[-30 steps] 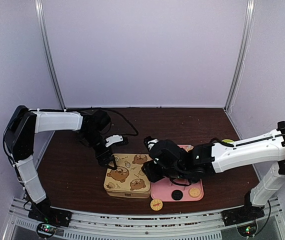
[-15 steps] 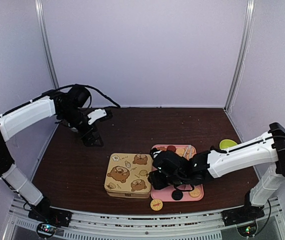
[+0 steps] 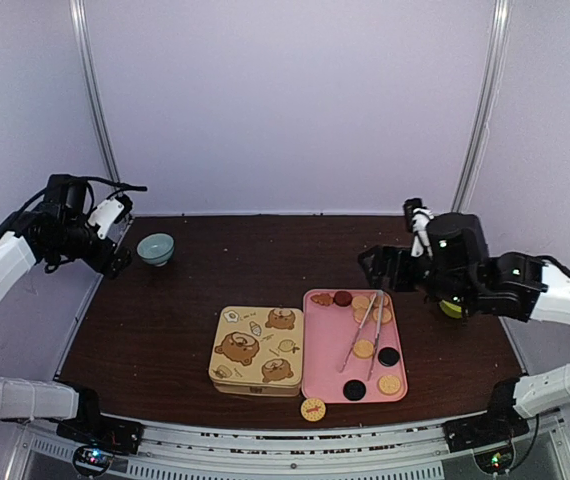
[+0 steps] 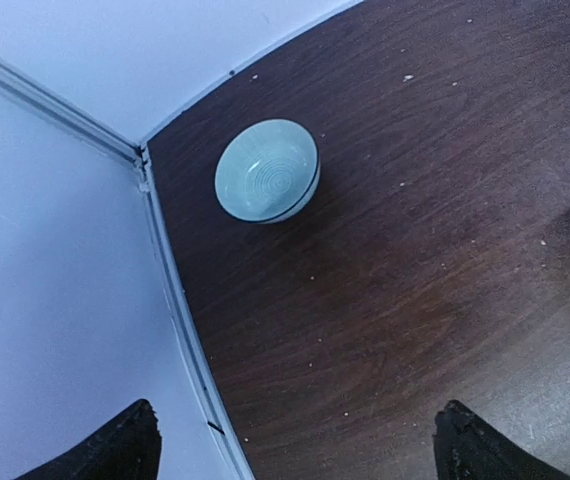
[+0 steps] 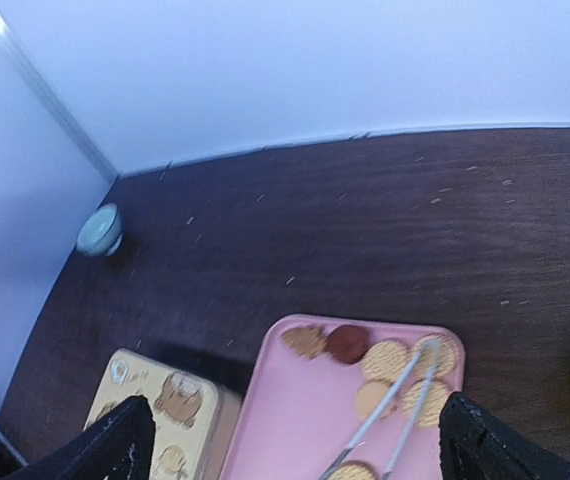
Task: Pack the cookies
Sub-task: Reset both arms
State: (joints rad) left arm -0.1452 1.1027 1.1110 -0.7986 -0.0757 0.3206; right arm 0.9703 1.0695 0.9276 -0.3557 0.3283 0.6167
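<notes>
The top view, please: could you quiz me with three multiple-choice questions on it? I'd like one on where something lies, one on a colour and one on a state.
1. The metal tongs lie:
A. propped against the back wall
B. on the pink tray, among the cookies
C. gripped in mid-air

2. The bowl at the far left is:
A. pale blue
B. red
C. black

3. The bear-print tin is:
A. open, with its lid beside it
B. tipped on its side
C. closed and lying flat

Answers:
1 B, because both arms of the tongs rest across the tray's cookies.
2 A, because the bowl shows pale blue against the dark wood.
3 C, because the printed lid faces up and covers the whole tin.
</notes>
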